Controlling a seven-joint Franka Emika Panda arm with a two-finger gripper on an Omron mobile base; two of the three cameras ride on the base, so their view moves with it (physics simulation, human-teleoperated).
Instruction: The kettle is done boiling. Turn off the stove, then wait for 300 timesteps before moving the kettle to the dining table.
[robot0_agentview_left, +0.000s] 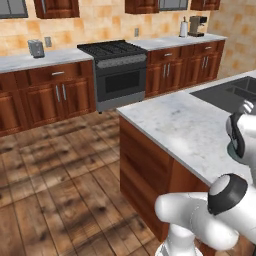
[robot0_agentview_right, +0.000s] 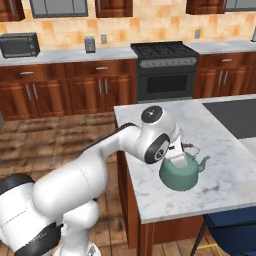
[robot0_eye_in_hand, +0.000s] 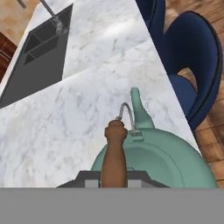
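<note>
The kettle sits low and right of centre on the dining table, well apart from the stove, so only letting go seems left; whether the gripper pinches its handle I cannot tell.

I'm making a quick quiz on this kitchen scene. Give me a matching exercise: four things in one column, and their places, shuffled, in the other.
Things:
1. kettle
2. stove
3. microwave
4. blue chair

Places:
A. on the back counter, far left in the right base view
B. between wooden cabinets at the back wall
C. on the dining table, under the tool
D. on the floor beside the marble top's edge

Pairs: 1-C, 2-B, 3-A, 4-D
</note>
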